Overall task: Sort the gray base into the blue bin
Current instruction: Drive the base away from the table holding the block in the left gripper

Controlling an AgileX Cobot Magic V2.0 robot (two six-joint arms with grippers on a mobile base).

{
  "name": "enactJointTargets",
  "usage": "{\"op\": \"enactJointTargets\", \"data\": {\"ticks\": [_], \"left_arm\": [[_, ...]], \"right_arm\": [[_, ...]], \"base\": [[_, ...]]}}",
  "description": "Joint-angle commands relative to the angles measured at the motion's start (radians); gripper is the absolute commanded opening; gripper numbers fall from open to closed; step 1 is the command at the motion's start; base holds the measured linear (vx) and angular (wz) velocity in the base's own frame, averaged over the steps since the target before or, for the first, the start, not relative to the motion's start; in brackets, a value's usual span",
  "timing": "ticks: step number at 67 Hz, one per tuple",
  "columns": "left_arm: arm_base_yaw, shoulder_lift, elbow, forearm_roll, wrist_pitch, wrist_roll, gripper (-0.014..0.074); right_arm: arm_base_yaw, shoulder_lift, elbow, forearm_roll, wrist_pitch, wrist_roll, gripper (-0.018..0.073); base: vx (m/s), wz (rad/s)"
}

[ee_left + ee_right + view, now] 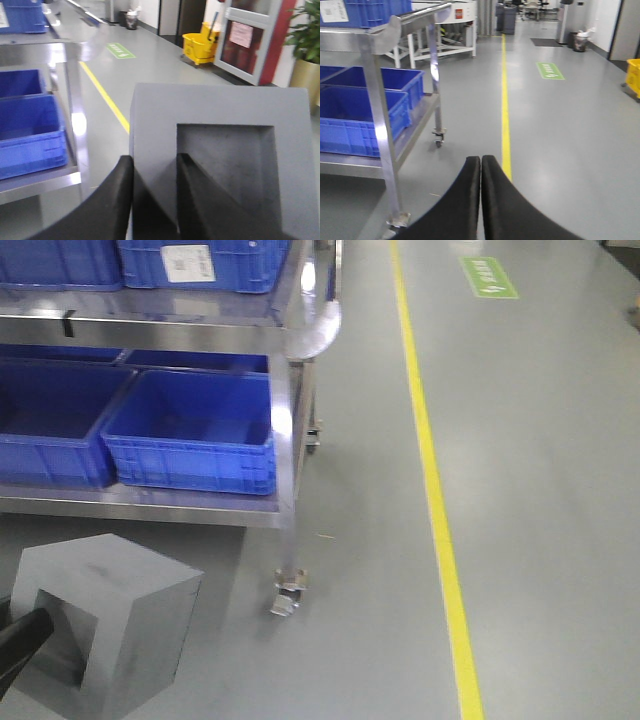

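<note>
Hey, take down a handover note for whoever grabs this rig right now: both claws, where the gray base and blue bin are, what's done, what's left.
Left claw: shut on the gray base, with one finger outside its frame wall and one inside the recess.
Right claw: shut, holding nothing.
Gray base: in the left claw, low in front of the steel cart, not in any bin.
Blue bin: open-topped, on the cart's lower shelf.
Done: base grasped.
Left: carry it over the bin and release it inside.
</note>
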Motion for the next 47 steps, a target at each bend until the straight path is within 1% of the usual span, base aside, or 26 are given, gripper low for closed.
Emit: {"op": "enactJointTargets", "data": {"ticks": [1, 9, 17, 47], "left_arm": [[-0.007, 0.001, -0.031, 0.0, -0.102, -0.007, -0.0007], [-0.007, 0.001, -0.031, 0.0, -0.102, -0.007, -0.0007], [-0.007, 0.001, -0.031, 0.0, -0.102, -0.007, -0.0007], [-0.007, 0.001, -0.031, 0.0, -0.101, -0.007, -0.0007]], "right_arm": [[-0.005, -0.007, 0.006, -0.009, -0.071, -0.007, -0.0005], [-0.005, -0.007, 0.006, -0.009, -0.071, -0.007, -0.0005], [-0.005, -0.007, 0.006, -0.009, -0.071, -0.007, -0.0005], [-0.005, -0.007, 0.006, -0.009, -0.071, -0.007, -0.0005]], "base": [[0.36, 0.38], [0.35, 0.48], [0.33, 0.72], [0.27, 0.93]]}}
